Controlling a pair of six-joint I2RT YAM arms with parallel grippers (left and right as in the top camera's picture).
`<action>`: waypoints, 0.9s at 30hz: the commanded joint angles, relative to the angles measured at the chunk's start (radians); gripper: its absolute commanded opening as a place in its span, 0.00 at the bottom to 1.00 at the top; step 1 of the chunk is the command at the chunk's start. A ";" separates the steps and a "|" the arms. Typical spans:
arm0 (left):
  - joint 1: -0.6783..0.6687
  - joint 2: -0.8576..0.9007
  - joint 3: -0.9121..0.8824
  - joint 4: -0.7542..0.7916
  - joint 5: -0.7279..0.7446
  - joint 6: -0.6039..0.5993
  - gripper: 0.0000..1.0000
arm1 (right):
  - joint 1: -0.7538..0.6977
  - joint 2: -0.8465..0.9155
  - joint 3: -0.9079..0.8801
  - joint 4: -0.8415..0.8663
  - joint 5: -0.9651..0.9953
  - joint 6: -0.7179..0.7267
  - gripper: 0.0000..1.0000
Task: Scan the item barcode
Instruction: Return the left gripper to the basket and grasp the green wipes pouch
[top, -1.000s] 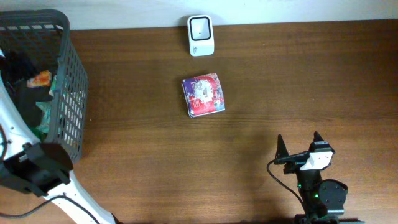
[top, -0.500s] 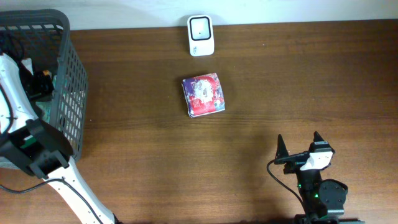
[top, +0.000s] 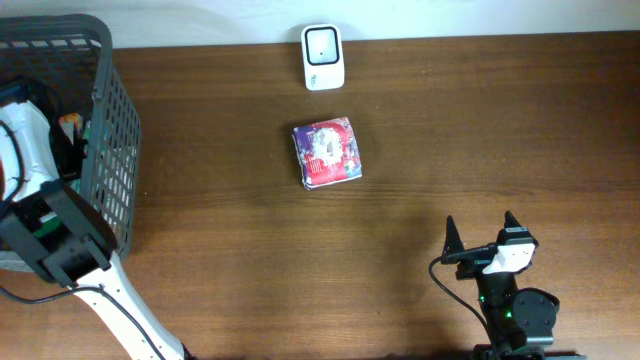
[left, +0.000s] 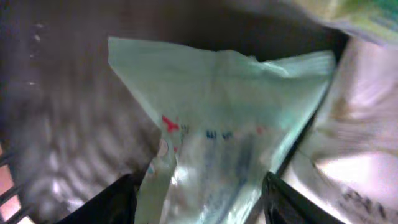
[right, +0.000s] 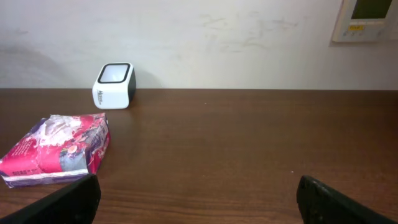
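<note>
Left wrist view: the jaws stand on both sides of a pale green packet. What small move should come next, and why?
Probably close the left gripper on the pale green packet: its jaws flank the packet without visibly pinching it, so lifting now might leave it in the basket, away from the scanner.
</note>
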 joint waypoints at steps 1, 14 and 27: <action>0.004 0.075 -0.052 0.029 -0.013 0.009 0.50 | 0.008 -0.008 -0.009 -0.001 0.005 0.005 0.99; 0.004 0.072 0.314 -0.168 -0.012 -0.293 0.00 | 0.008 -0.008 -0.009 -0.001 0.005 0.005 0.99; -0.045 -0.188 0.922 -0.186 0.689 -0.487 0.00 | 0.008 -0.008 -0.009 -0.001 0.005 0.005 0.99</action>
